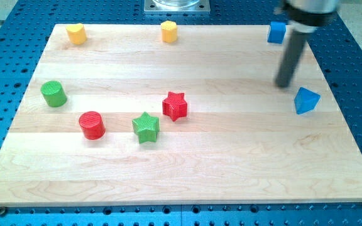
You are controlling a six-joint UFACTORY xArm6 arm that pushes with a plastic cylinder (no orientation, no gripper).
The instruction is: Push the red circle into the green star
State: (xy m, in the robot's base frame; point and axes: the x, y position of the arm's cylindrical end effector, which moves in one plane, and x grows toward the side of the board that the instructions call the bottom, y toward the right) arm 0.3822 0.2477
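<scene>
**No words or numbers to be read**

No letters, numbers, labels, brand names or signs can be read anywhere in the camera view. Nothing is written on the wooden board. Nothing is printed on the coloured blocks. No marks are seen on the dark rod. The blue table around the board is covered only with rows of small holes, and no writing is found there.

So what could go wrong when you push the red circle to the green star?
My tip is far off at the view's right, so it has a long way to travel. The red star sits close to the green star and might get bumped. An off-centre push could send the red circle sliding past.
</scene>
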